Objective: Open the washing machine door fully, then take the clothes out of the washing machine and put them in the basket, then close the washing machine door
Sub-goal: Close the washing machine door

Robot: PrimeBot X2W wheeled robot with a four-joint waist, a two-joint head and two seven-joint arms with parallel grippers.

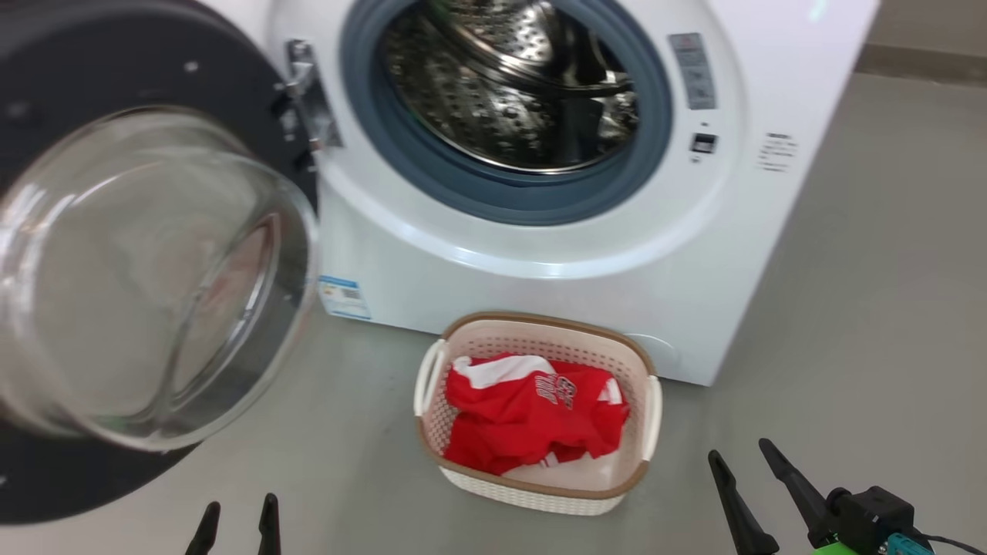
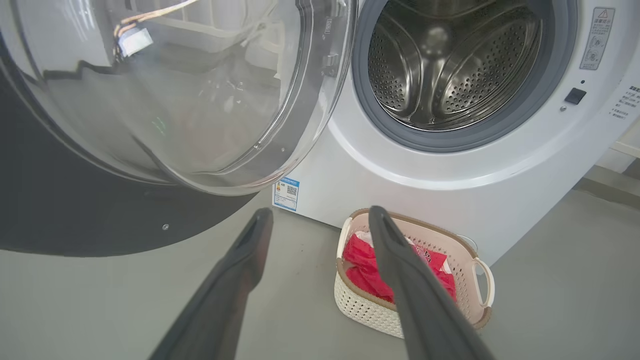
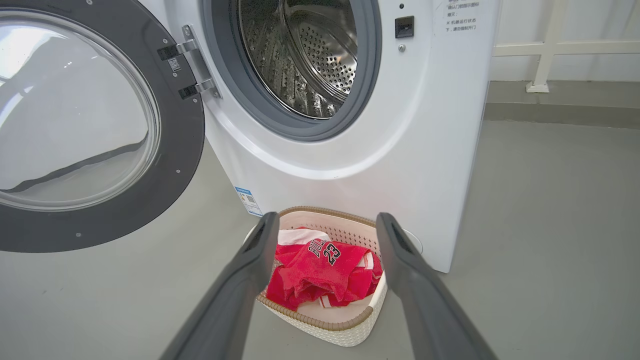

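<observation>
In the head view, the washing machine (image 1: 540,254) is cut off at the top. Its door (image 1: 146,277) stands wide open on the machine's hinge side and is cropped by the picture's edge. Bare steel is seen in the visible part of the drum (image 1: 501,92). The basket (image 1: 532,497) is set on the floor (image 1: 848,347) just in front of the machine. The clothes (image 1: 524,416) lie inside it as one red heap, and separate garments cannot be told apart. Only the fingertips of the left end effector (image 1: 240,505) are seen. The right end effector (image 1: 739,451) is spread and empty.

In the left wrist view, the left fingers are spread with nothing between them, and one hides part of the basket.

In the right wrist view, the number 23 (image 3: 330,255) is legible and the lettering above it is partly folded away.
</observation>
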